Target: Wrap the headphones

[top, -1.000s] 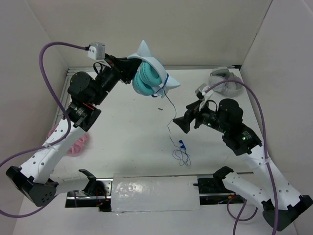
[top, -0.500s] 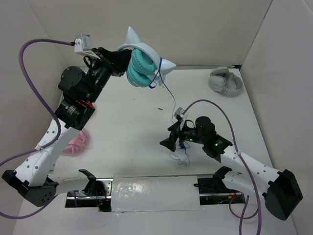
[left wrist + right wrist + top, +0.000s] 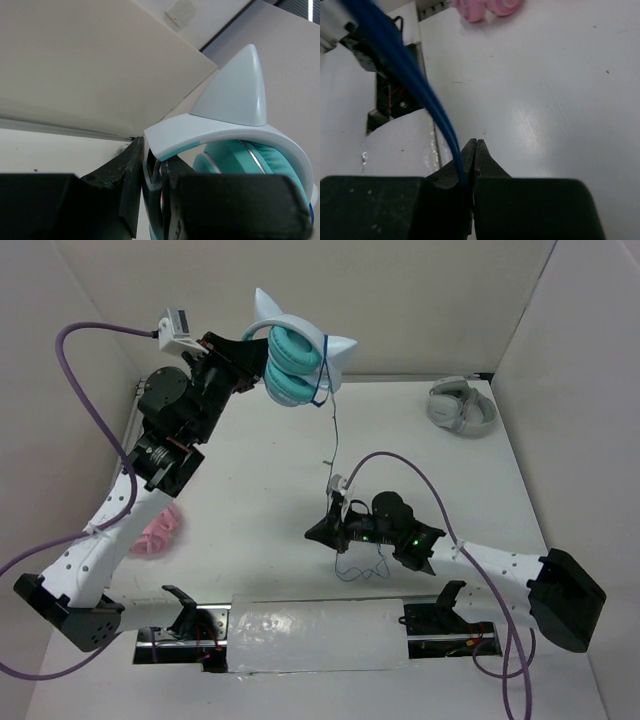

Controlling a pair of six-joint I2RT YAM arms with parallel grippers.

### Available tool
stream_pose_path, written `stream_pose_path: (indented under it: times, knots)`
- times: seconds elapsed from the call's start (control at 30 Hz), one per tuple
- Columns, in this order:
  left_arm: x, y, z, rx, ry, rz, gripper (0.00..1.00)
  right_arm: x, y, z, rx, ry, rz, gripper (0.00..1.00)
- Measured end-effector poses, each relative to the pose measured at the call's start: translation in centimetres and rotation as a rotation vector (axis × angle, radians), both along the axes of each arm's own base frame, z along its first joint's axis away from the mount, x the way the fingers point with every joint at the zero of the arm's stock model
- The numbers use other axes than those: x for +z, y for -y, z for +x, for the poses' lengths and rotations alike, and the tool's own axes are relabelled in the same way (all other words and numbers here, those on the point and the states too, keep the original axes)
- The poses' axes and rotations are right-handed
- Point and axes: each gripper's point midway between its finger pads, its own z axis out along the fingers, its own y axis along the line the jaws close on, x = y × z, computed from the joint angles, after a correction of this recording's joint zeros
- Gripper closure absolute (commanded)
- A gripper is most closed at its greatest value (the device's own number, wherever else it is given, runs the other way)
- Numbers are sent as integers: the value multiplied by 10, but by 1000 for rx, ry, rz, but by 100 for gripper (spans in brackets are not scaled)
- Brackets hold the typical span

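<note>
Nearest to me, low over the table (image 3: 250,490), my right gripper (image 3: 474,145) had its jaws pressed flat together on the cable (image 3: 400,62) — the wrist view showed the blue strands running straight down into the pinch. Just on the near side of that grip a few slack loops of cable lay on the table. From there the cable rose, thin and nearly straight, toward the far left, where the headphones (image 3: 292,365) hung well above the table. My left gripper (image 3: 152,185) was clamped narrow on the white headband, beside one cat ear, with the teal cups below. Off to the left lay the pink headphones (image 3: 158,532); at the far right corner, well apart, sat the grey-white headphones (image 3: 462,407).

I judged the step as the start of winding: cable caught, nothing new wound yet — how much already sat around the band I could not tell. The next move called for carrying the pinched cable up and around the headband while my left held firm, without letting the strands slip or snag.
</note>
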Motion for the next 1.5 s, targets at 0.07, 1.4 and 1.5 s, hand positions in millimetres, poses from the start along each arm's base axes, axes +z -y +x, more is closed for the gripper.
stream_pose_path:
  times: [0.07, 1.4, 1.5]
  knots:
    - [-5, 0, 14, 39, -27, -17, 100, 9, -9, -18, 49, 21, 22, 100]
    - [-112, 50, -71, -532, -244, 209, 100, 121, 97, 234, -251, 4, -64, 100]
    - [-136, 51, -60, -522, -278, 303, 100, 136, 115, 239, -325, -20, -110, 100]
